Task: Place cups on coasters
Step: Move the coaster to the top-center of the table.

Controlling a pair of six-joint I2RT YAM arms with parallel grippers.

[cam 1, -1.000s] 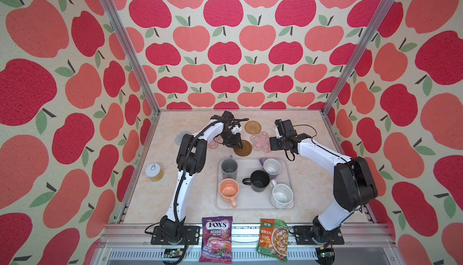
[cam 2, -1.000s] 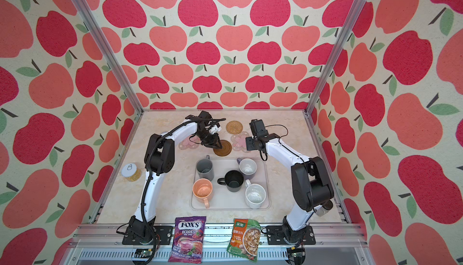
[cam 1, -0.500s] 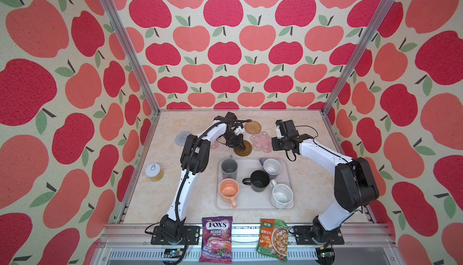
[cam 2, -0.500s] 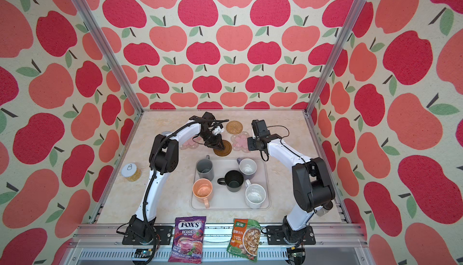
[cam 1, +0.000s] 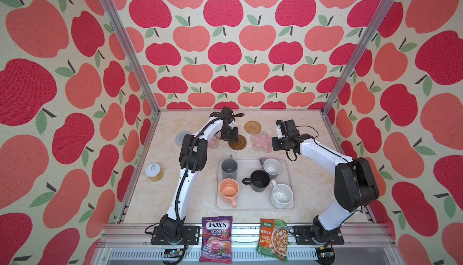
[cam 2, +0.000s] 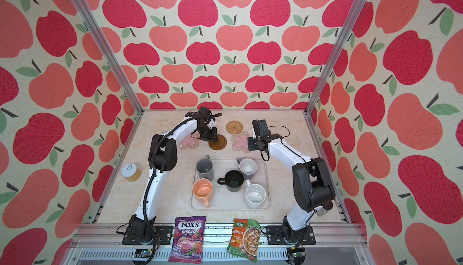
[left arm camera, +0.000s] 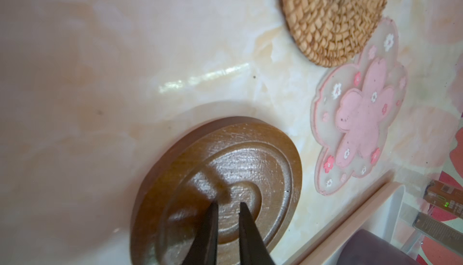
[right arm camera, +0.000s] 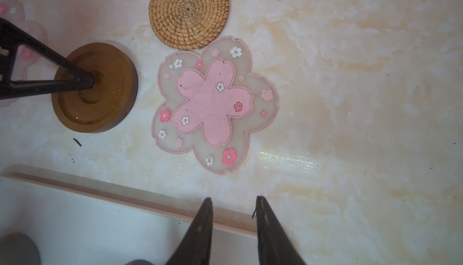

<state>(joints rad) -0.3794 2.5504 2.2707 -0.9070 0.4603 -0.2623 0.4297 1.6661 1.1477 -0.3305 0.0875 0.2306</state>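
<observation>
Resting on the flat-lying brown disc (left arm camera: 250, 161), left gripper (left arm camera: 228, 202) is pinched together; right gripper (right arm camera: 234, 198) parted.

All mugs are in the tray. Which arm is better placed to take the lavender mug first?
Probably right. The right arm holds its jaws open and empty near the tray's far rim, close to the lavender mug. The left arm has its jaws shut, tips down on the brown round coaster, farther away.
</observation>
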